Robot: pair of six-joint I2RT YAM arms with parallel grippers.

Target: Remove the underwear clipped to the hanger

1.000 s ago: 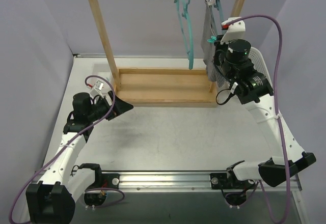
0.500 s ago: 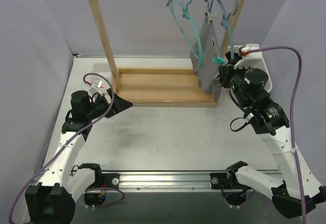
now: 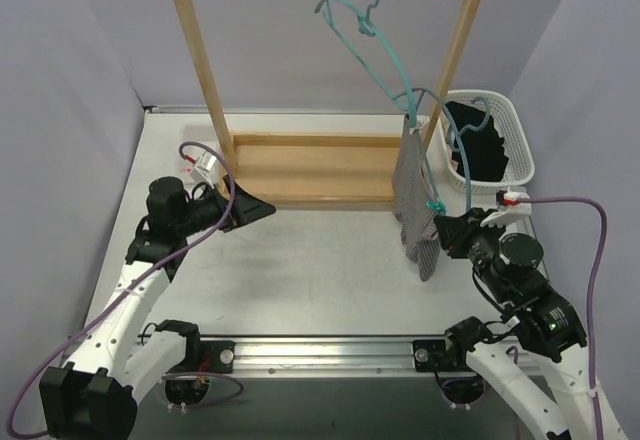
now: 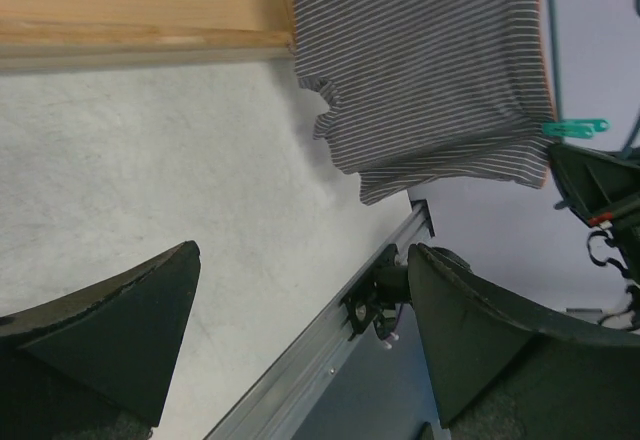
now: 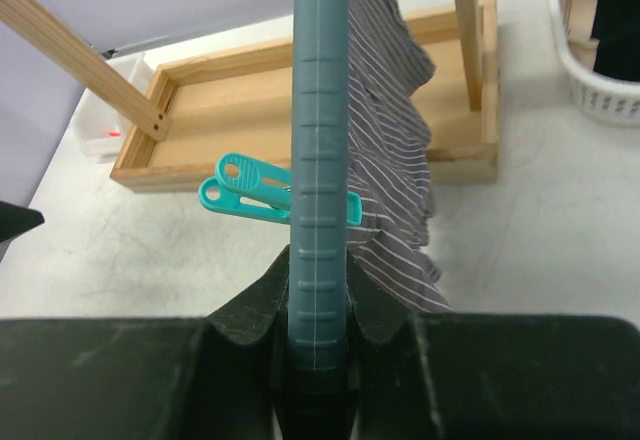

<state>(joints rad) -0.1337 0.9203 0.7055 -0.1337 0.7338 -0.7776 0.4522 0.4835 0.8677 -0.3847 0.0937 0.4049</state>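
Top camera: the right gripper [image 3: 452, 230] sits lower right of centre, pinched onto the bottom end of a teal hanger [image 3: 428, 178] that's off the rail and leaning up towards the wooden rack [image 3: 205, 70]. The grey striped underwear [image 3: 415, 200] hangs from that hanger, held on by a teal clothespin [image 3: 437, 206] right by the fingers, with its lower edge down at the table [image 3: 330, 270]. A second teal hanger [image 3: 362, 30] hangs bare on the rail at the top. The black underwear [image 3: 480, 148] is in the white basket [image 3: 520, 160] at the right edge. The left gripper [image 3: 258, 206] is left of centre, by the rack's base, nothing in it.

Left wrist: the left gripper [image 4: 302, 260] has its fingers spread wide over bare table [image 4: 150, 160]. The grey striped underwear [image 4: 430, 70] fills the upper right, the clothespin [image 4: 575, 128] at its far right corner and the rack's base [image 4: 130, 5] along the top left.

Right wrist: the right gripper [image 5: 320, 300] is clamped on the hanger [image 5: 320, 110] (a ribbed bar running straight up the middle). The clothespin [image 5: 270, 198] sticks out to the left, and the grey striped underwear [image 5: 395, 160] drapes to the right.
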